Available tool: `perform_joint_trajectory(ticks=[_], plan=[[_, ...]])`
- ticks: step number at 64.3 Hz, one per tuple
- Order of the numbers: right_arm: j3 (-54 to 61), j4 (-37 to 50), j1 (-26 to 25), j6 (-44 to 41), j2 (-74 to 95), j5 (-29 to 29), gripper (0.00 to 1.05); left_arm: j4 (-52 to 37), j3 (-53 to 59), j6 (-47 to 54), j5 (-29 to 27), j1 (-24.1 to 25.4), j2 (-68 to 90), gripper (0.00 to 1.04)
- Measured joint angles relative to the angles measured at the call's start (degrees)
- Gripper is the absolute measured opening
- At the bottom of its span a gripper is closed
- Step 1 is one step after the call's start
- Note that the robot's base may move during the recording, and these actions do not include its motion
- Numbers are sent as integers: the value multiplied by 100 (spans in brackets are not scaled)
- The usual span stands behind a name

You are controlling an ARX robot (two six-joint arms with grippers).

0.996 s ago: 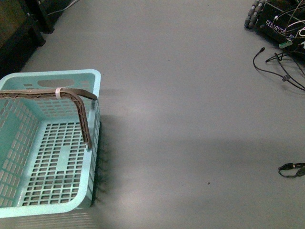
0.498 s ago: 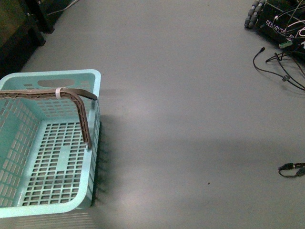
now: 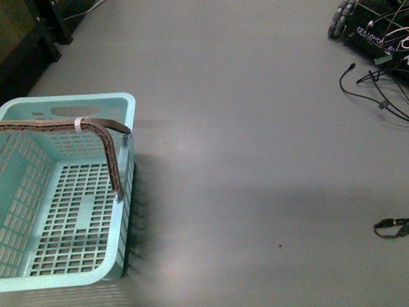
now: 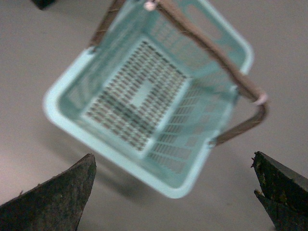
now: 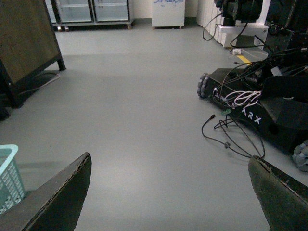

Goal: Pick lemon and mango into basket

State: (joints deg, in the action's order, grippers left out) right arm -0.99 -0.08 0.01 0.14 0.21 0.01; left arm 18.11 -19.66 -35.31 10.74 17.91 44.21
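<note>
The aqua basket (image 3: pixel 125 185) stands on the grey floor at the lower left of the front view, empty, its brown handle (image 3: pixel 110 148) swung over the top. It also shows in the left wrist view (image 4: pixel 67 115), blurred, below my open left gripper (image 4: pixel 173 185), whose jaws stand wide apart and hold nothing. My right gripper (image 5: pixel 171 192) is open and empty above bare floor; a corner of the basket (image 5: pixel 8 175) shows at that view's edge. Neither arm shows in the front view. The lemon and the mango are out of view.
A black wheeled robot base (image 5: pixel 269 108) with loose cables (image 5: pixel 231 137) sits on the floor to the right; its cables also show in the front view (image 3: pixel 377 96). A small black connector (image 3: pixel 391 227) lies at the right. Dark furniture (image 3: pixel 25 45) stands at the back left.
</note>
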Motion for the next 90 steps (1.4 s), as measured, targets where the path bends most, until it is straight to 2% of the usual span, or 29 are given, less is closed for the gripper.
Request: perform_joint_trajectory(ticks=[3, 12, 27, 35, 45, 61, 69, 76, 82, 90], plan=[[0, 0, 0, 2, 0, 0, 96, -481, -136, -199, 481, 328, 348, 98], [0, 0, 0, 2, 2, 0, 96, -2044, -383, -944, 881, 568, 1729, 98], [0, 0, 0, 2, 0, 0, 96, -4463, -273, -2006, 238, -131, 4264, 98], [0, 0, 0, 2, 0, 2, 96, -5322, -385, -2391, -96, -579, 5613, 98], [0, 0, 0, 2, 0, 0, 96, -5893, -1032, -2887, -330, -1121, 6671, 98], [0, 0, 0, 2, 2, 0, 96, -6192, -2041, -3287, -551, -1355, 7632, 98], [0, 0, 0, 2, 0, 0, 96, -6122, -2361, -3289, -774, -1464, 7989, 70], [0, 0, 0, 2, 0, 0, 96, -6017, -2461, -3300, -920, -1504, 8155, 53], [0, 0, 0, 2, 0, 2, 96, -5821, -2647, -3239, -1143, -1556, 8157, 30], [0, 0, 0, 2, 0, 0, 96, -5792, -2643, -3720, -1038, -1532, 8098, 12]])
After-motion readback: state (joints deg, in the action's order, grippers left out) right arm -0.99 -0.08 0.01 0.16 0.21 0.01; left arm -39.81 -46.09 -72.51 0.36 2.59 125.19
